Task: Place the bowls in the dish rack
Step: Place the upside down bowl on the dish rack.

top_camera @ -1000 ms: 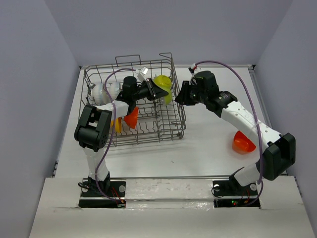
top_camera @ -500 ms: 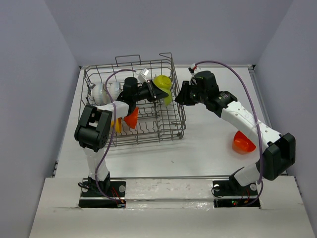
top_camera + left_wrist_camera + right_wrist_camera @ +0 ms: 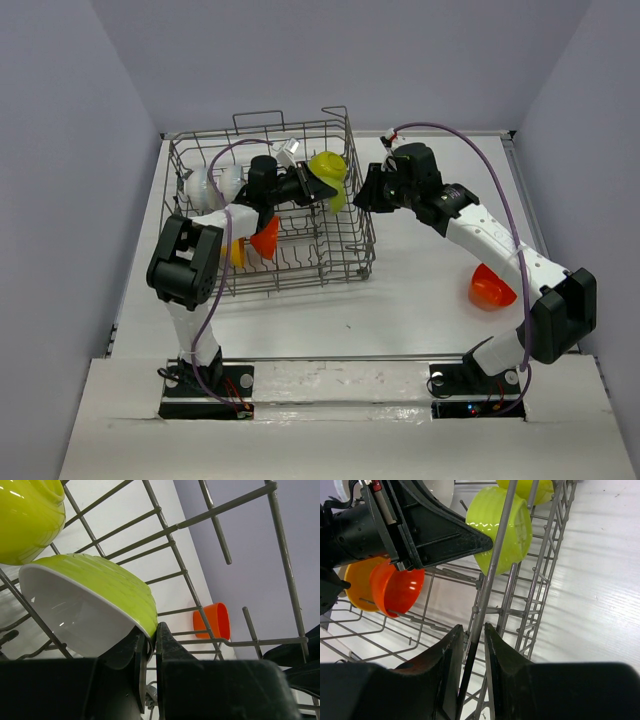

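Surroundings: a white table [image 3: 420, 290] is enclosed by plain lilac-grey walls, with both arm bases at its near edge.
Dish rack: the dish rack [image 3: 355, 215] stands on the left-centre of the table, toward the back wall.
Left end effector: the left end effector [image 3: 150, 640] is reached inside the rack, and its fingers are clamped on the rim of the lime green bowl [image 3: 100, 590].
Held bowl: it is carried on edge, white inside showing, just inside the rack's right wall and beside a second yellow-green bowl [image 3: 27, 520].
Right end effector: the right end effector [image 3: 474, 630] is closed around the top rail of the rack's right wall from outside, which appears to steady the rack.
Already racked: a red-orange bowl [image 3: 400, 590] and an orange-yellow bowl [image 3: 360, 585] are seated low among the tines; white bowls [image 3: 205, 185] sit at the rack's left end.
Left outside: one red-orange bowl on the table [image 3: 490, 290] lies well apart from the rack, beside the right arm.
Deciding relation: the held bowl is already in the left fingers, so only lowering between tines is judged to remain; the loose bowl is nearer the right arm.
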Action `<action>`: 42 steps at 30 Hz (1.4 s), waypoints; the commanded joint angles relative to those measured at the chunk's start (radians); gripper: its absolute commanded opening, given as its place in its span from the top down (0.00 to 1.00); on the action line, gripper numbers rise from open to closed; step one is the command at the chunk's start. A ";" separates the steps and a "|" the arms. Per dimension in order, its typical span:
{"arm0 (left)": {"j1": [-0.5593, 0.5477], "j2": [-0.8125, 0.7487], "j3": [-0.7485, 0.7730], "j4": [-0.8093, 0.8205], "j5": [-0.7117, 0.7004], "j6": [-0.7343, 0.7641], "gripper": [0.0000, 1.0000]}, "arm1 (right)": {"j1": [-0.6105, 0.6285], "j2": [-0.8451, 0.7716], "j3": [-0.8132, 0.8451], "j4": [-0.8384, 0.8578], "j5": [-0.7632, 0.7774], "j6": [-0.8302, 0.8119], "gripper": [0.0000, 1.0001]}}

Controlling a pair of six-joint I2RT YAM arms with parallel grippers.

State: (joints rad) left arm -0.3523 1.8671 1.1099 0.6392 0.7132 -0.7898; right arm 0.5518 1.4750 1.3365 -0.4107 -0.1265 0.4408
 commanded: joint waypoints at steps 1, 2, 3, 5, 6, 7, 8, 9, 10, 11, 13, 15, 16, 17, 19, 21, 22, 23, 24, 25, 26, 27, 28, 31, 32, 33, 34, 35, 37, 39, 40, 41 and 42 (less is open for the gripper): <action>0.007 -0.069 -0.019 -0.062 -0.055 0.052 0.87 | 0.010 0.004 0.013 0.015 0.008 -0.017 0.71; 0.009 -0.072 -0.019 -0.076 -0.060 0.057 0.87 | 0.010 0.005 0.013 0.018 0.007 -0.017 0.71; 0.009 -0.075 -0.021 -0.082 -0.064 0.066 0.86 | 0.010 0.005 0.013 0.018 0.007 -0.017 0.71; 0.009 -0.080 -0.021 -0.105 -0.078 0.073 0.86 | 0.010 0.007 0.012 0.019 0.005 -0.019 0.71; 0.009 -0.085 -0.021 -0.113 -0.083 0.080 0.86 | 0.010 0.008 0.012 0.018 0.005 -0.019 0.71; 0.009 -0.089 -0.019 -0.124 -0.093 0.090 0.85 | 0.010 0.008 0.012 0.019 0.005 -0.017 0.71; 0.009 -0.091 -0.018 -0.139 -0.098 0.096 0.85 | 0.010 0.008 0.012 0.019 0.005 -0.017 0.71; 0.010 -0.094 -0.018 -0.145 -0.103 0.101 0.85 | 0.010 0.008 0.012 0.019 0.005 -0.017 0.71; 0.010 -0.098 -0.018 -0.151 -0.106 0.106 0.85 | 0.010 0.008 0.012 0.019 0.004 -0.017 0.71; 0.010 -0.101 -0.015 -0.168 -0.113 0.115 0.85 | 0.010 0.008 0.012 0.021 0.004 -0.017 0.71; 0.012 -0.108 -0.013 -0.185 -0.124 0.126 0.85 | 0.010 0.008 0.012 0.021 0.005 -0.017 0.71; 0.015 -0.115 -0.015 -0.205 -0.142 0.138 0.84 | 0.010 0.010 0.012 0.021 0.005 -0.017 0.71; 0.015 -0.118 -0.015 -0.213 -0.149 0.142 0.83 | 0.010 0.008 0.012 0.023 0.007 -0.017 0.71; 0.016 -0.123 -0.012 -0.228 -0.158 0.152 0.82 | 0.010 0.008 0.012 0.023 0.007 -0.017 0.71; 0.016 -0.132 -0.007 -0.243 -0.169 0.161 0.81 | 0.010 0.010 0.010 0.023 0.004 -0.016 0.71; 0.016 -0.134 -0.004 -0.266 -0.185 0.173 0.81 | 0.010 0.011 0.010 0.023 0.002 -0.016 0.71; 0.016 -0.138 -0.004 -0.272 -0.189 0.178 0.81 | 0.010 0.011 0.010 0.021 0.002 -0.016 0.71; 0.016 -0.141 -0.002 -0.289 -0.201 0.181 0.80 | 0.010 0.011 0.012 0.023 0.002 -0.017 0.71; 0.016 -0.141 0.002 -0.303 -0.205 0.193 0.80 | 0.010 0.010 0.010 0.023 0.002 -0.017 0.71; 0.018 -0.137 0.020 -0.340 -0.202 0.202 0.80 | 0.010 0.008 0.010 0.023 0.002 -0.017 0.71; 0.018 -0.131 0.033 -0.340 -0.199 0.213 0.80 | 0.010 0.008 0.010 0.023 0.002 -0.019 0.71; 0.018 -0.123 0.047 -0.387 -0.196 0.222 0.80 | 0.010 0.008 0.010 0.023 0.002 -0.017 0.71; 0.018 -0.117 0.059 -0.403 -0.196 0.231 0.80 | 0.010 0.007 0.010 0.021 0.002 -0.017 0.71; 0.018 -0.118 0.051 -0.401 -0.207 0.233 0.80 | 0.010 0.005 0.010 0.023 0.004 -0.019 0.71; 0.018 -0.121 0.047 -0.403 -0.210 0.235 0.78 | 0.010 0.004 0.009 0.023 0.004 -0.019 0.71; 0.018 -0.124 0.047 -0.406 -0.221 0.236 0.77 | 0.010 0.004 0.009 0.023 0.005 -0.019 0.71; 0.018 -0.126 0.047 -0.409 -0.227 0.239 0.76 | 0.010 0.004 0.009 0.023 0.004 -0.019 0.71; 0.018 -0.128 0.048 -0.417 -0.228 0.242 0.75 | 0.010 0.004 0.009 0.021 0.002 -0.019 0.71; 0.018 -0.129 0.050 -0.424 -0.236 0.247 0.75 | 0.010 0.004 0.009 0.023 0.001 -0.019 0.71; 0.018 -0.132 0.048 -0.435 -0.248 0.253 0.74 | 0.010 0.004 0.010 0.023 0.001 -0.020 0.71; 0.018 -0.134 0.048 -0.438 -0.259 0.254 0.72 | 0.010 0.004 0.010 0.021 0.001 -0.019 0.71; 0.018 -0.134 0.047 -0.443 -0.261 0.258 0.72 | 0.010 0.004 0.010 0.023 0.001 -0.020 0.71; 0.018 -0.135 0.047 -0.446 -0.264 0.259 0.71 | 0.010 0.004 0.010 0.021 -0.001 -0.020 0.71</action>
State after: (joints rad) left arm -0.3626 1.7615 1.1473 0.3088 0.5583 -0.5831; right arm 0.5522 1.4803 1.3361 -0.4095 -0.1268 0.4408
